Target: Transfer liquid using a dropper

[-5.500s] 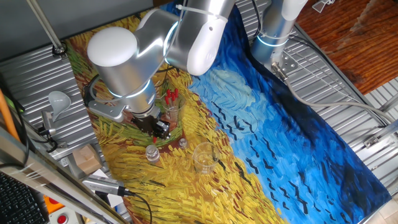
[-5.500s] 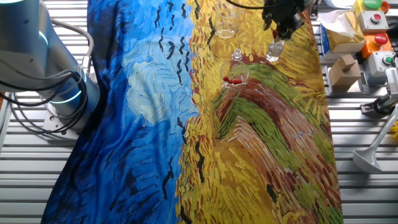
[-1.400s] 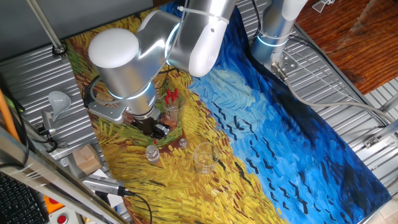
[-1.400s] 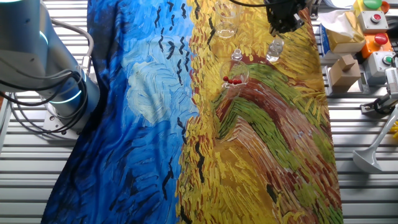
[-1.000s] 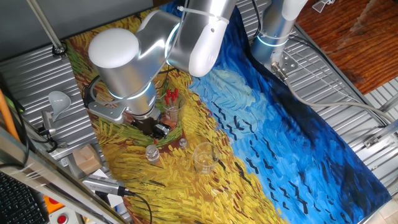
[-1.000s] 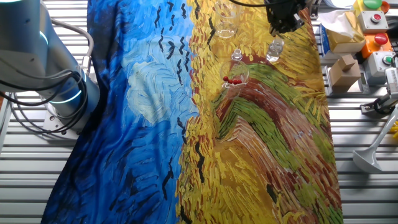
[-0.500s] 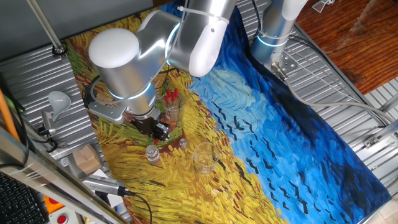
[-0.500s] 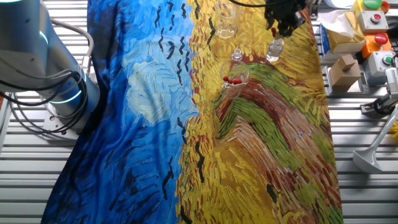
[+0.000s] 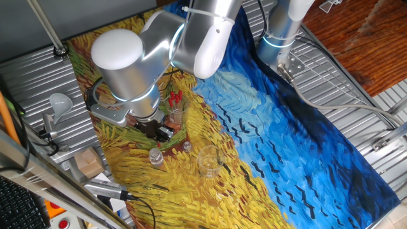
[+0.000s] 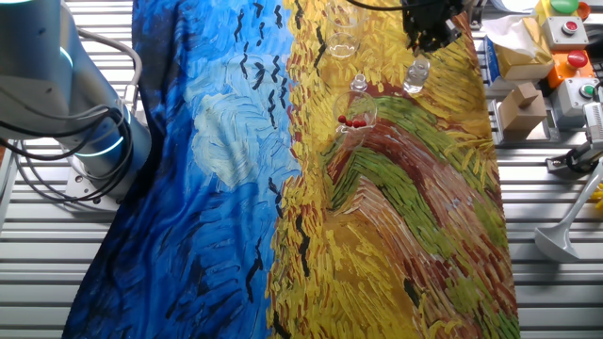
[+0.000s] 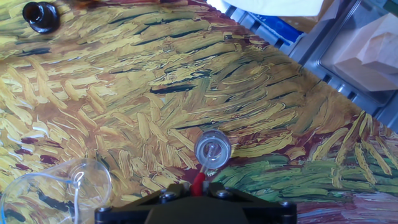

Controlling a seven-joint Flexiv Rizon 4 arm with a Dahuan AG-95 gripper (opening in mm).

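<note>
My gripper (image 11: 198,185) is shut on the red bulb of the dropper (image 11: 198,180), which points down at the mouth of a small clear vial (image 11: 213,149). The black gripper (image 9: 159,131) hangs just above that vial (image 9: 155,157) on the yellow part of the painted cloth. In the other fixed view the gripper (image 10: 429,33) is near the top edge, with the vial (image 10: 415,75) below it. A glass beaker (image 9: 175,105) with more red-bulbed droppers stands close behind the gripper. The dropper's glass stem is mostly hidden.
An empty clear beaker (image 9: 208,160) stands right of the vial. A clear glass rim (image 11: 56,193) shows at lower left in the hand view, a brown bottle (image 11: 42,15) at top left. Cardboard boxes (image 10: 516,108) and a button box (image 10: 575,66) sit off the cloth.
The gripper with the dropper is at about the same height above the vial as 5.5 s ago. In the last second it only bobbed a little.
</note>
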